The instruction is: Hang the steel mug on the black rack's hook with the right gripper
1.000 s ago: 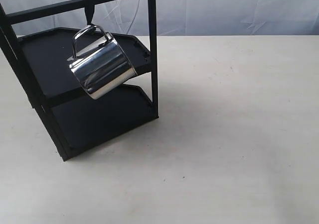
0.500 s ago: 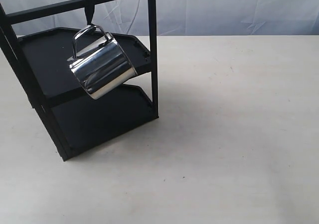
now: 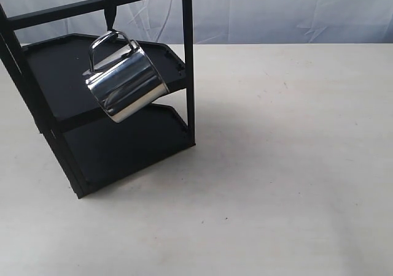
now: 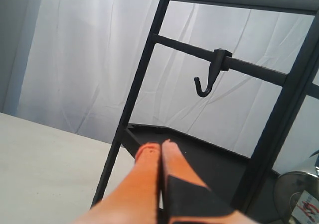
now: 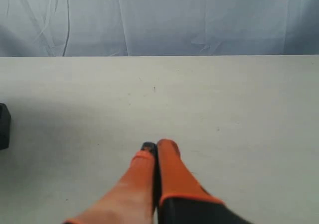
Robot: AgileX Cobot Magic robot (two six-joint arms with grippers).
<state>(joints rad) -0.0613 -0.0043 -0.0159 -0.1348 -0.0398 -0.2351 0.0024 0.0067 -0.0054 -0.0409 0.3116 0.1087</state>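
The steel mug hangs tilted by its looped handle from the hook on the black rack's top crossbar, in front of the upper shelf. No gripper touches it, and neither gripper shows in the exterior view. In the right wrist view the right gripper is shut with nothing between its orange pads, over bare table. The left gripper is shut and empty beside the rack. That view shows a bare hook on a crossbar and a sliver of the mug by a post.
The rack stands at the exterior view's left, on a pale table. A white cloth backdrop hangs behind. A small part of the black rack shows at the edge of the right wrist view.
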